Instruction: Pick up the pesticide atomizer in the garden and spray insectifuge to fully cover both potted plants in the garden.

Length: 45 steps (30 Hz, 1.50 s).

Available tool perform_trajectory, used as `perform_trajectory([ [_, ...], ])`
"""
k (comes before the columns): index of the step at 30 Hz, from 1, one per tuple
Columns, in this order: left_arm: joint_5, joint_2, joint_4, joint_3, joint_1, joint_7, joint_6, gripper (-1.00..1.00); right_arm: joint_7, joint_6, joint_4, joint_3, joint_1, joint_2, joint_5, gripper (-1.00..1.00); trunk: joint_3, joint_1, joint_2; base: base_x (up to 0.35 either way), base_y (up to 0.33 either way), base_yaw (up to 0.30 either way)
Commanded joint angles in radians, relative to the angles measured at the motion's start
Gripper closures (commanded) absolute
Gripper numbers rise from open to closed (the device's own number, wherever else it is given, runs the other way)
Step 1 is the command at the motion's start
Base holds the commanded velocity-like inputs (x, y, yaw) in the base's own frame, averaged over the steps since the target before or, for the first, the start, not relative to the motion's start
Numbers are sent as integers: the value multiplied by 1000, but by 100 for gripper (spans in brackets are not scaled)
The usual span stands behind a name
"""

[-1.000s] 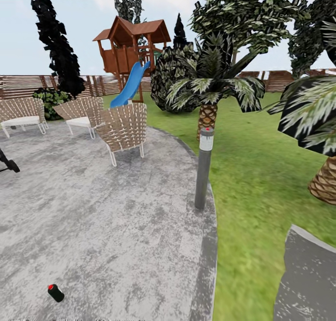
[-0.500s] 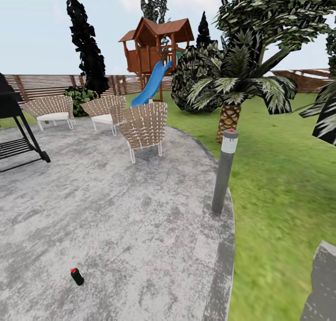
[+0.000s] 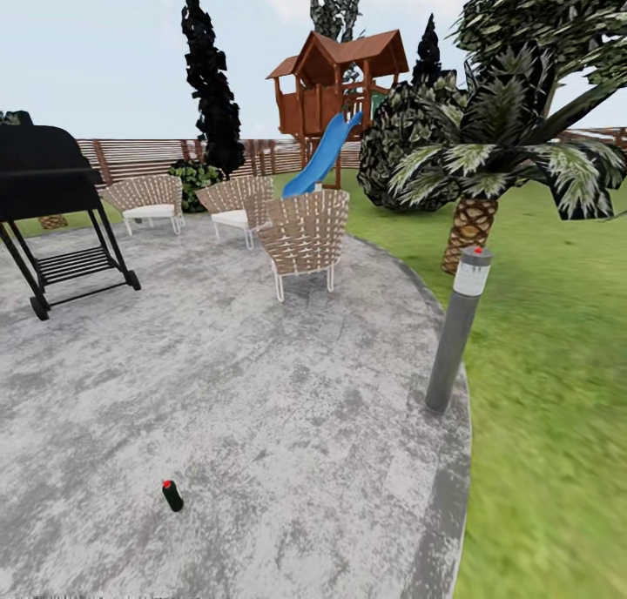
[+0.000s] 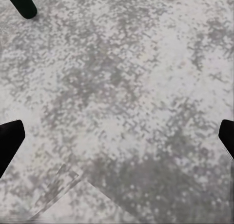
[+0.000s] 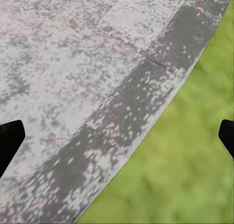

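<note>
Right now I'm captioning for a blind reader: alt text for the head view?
A small dark bottle with a red cap stands on a grey stone patio, with wicker chairs, a black grill and lawn beyond.

Flat, even daylight fills the scene and nothing casts a clear shadow. The green grass lawn (image 3: 557,390) at the right side looks smeared, and the mottled grey stone paving (image 3: 218,390) appears grainy in both wrist views.
</note>
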Motion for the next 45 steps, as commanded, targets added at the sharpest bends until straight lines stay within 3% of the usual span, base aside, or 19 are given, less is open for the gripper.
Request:
perform_trajectory([
  [1,-1,0,1,-1,-1,-1,-3,-100,0,-3,1,0,0,0,0,-100,-1,0,0,97,-250,277],
  [22,-1,0,1,-1,-1,0,-3,-100,5,-4,-2,2,0,-4,1,-100,-1,0,0,100,-264,51],
  [45,-1,0,2,-1,-1,0,-3,-100,3,-4,0,2,0,-1,2,-100,-1,0,0,92,-268,271],
])
